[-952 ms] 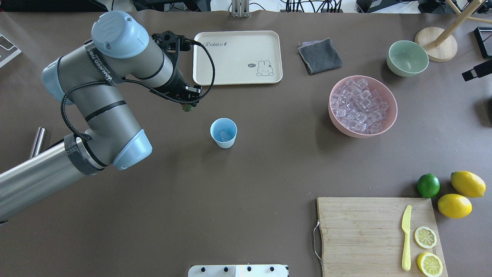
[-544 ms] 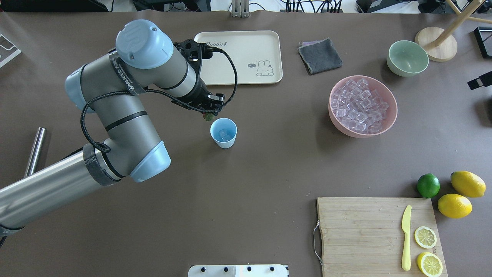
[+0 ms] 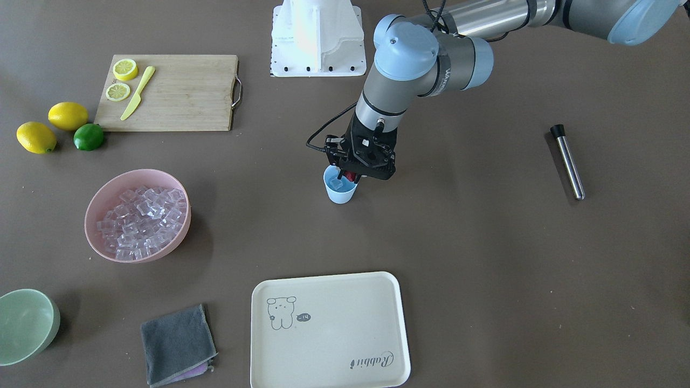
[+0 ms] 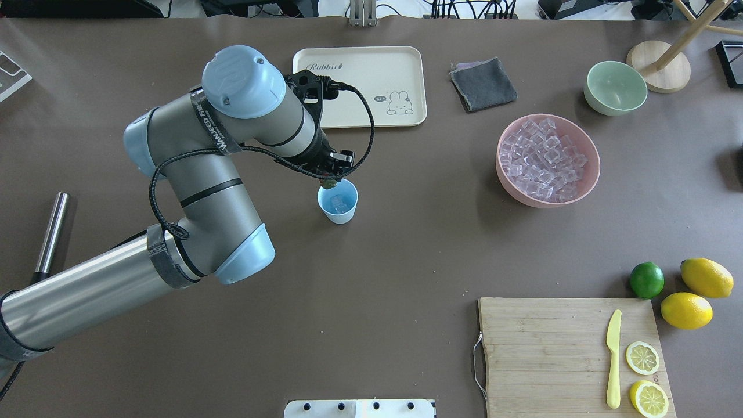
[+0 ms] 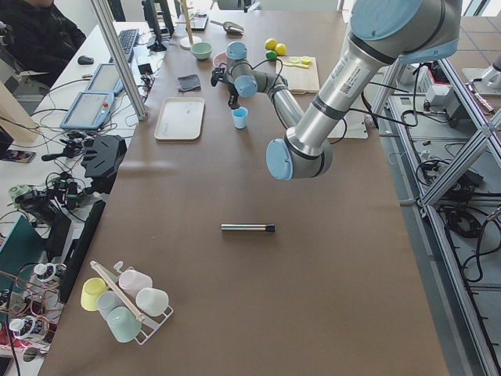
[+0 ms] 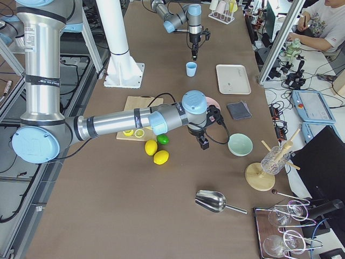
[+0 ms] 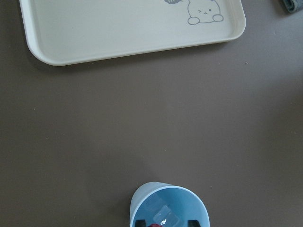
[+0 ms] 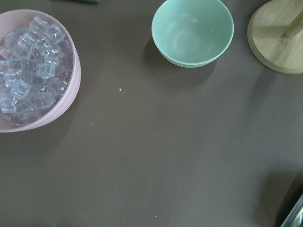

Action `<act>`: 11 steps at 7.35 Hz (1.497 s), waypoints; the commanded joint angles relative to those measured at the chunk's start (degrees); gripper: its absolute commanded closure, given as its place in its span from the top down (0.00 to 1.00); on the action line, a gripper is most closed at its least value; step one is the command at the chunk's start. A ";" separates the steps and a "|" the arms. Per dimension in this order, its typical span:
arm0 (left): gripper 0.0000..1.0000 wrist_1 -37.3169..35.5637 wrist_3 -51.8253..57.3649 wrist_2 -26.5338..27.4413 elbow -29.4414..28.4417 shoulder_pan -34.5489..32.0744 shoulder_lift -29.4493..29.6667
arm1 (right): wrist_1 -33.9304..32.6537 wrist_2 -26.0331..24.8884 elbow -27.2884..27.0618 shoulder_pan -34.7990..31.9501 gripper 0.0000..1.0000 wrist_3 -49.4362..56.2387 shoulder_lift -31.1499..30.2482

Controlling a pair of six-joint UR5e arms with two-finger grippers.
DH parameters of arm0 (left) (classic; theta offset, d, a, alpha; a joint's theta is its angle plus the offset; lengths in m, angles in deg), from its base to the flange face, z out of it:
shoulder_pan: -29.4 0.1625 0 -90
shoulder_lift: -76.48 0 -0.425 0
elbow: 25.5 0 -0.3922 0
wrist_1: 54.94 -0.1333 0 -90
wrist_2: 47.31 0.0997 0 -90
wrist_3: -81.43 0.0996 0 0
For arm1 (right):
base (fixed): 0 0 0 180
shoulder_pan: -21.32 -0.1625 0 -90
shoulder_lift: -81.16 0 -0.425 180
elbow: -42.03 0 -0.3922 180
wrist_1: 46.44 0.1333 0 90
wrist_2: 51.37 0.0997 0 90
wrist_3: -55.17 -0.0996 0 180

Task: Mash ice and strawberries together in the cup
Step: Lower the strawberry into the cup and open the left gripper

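Note:
The pale blue cup stands upright mid-table, with clear ice inside. My left gripper hangs over the cup's far-left rim, shut on the small red strawberry, whose green top shows from above. In the left wrist view the cup with ice sits at the bottom edge, directly under the fingertips. My right gripper shows only in the exterior right view, near the pink bowl; I cannot tell if it is open or shut.
A pink bowl full of ice cubes is to the right, with a green bowl and grey cloth behind. A cream tray lies behind the cup. A metal rod lies far left. Cutting board, knife, lemons and lime sit front right.
My left arm has swung right and forward with the strawberry, from beside the tray to just over the cup's rim. The cup has not moved.

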 commanded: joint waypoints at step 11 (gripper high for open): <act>0.76 2.41 0.00 4.33 2.76 -0.83 -4.47 | 0.11 -0.25 1.83 -1.05 0.95 1.16 -0.20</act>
